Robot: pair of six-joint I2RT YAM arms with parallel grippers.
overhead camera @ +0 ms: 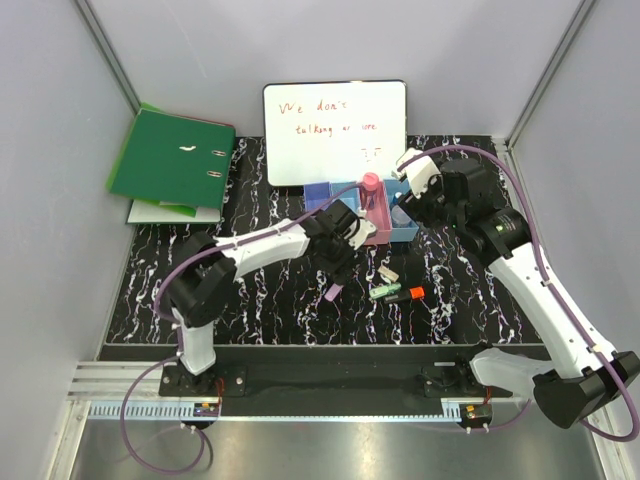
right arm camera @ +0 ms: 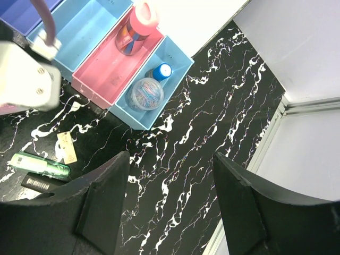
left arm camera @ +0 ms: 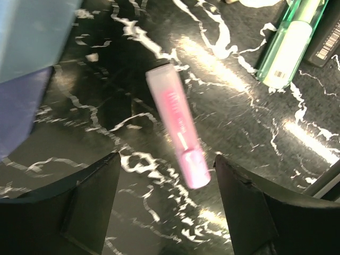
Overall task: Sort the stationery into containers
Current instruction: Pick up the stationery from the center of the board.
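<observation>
Black marble-patterned table top (overhead camera: 270, 300) takes up the middle of the overhead view. The row of four joined plastic bins (overhead camera: 405, 236), purple-blue, light blue, pink and light blue, stands near its far edge, in front of the whiteboard with red writing (overhead camera: 335, 130). The left gripper (overhead camera: 338, 250) hangs just on the near side of the bins. The lilac marker (overhead camera: 333, 292) lies loose a little closer to the near edge, with the green highlighter (overhead camera: 385, 292) and the orange highlighter (overhead camera: 415, 292) on its right. The right gripper (overhead camera: 412, 190) hovers at the right end of the row.

From the left wrist we see the fingers spread wide and holding nothing. The marker (left arm camera: 178, 133) lies on the table below the gap, slanted to the jaws. We judge that closing at this slant could roll it or push it away. The picture is also blurred, so a hasty descent may miss.

From the right wrist the fingers are parted and empty, above bare table near the right edge. A tall pink-capped bottle (right arm camera: 143, 16) stands in the pink bin, and a small blue-capped bottle (right arm camera: 162, 70) and a round clear box of coloured clips (right arm camera: 146, 93) sit in the last bin. We think an arm bringing the marker could tip the tall bottle, or meet the other arm.

The table is glossy and reflects the lamps. Pale grey walls (overhead camera: 60, 150) close three sides, and a green ring binder (overhead camera: 170, 160) lies at the far left corner.
</observation>
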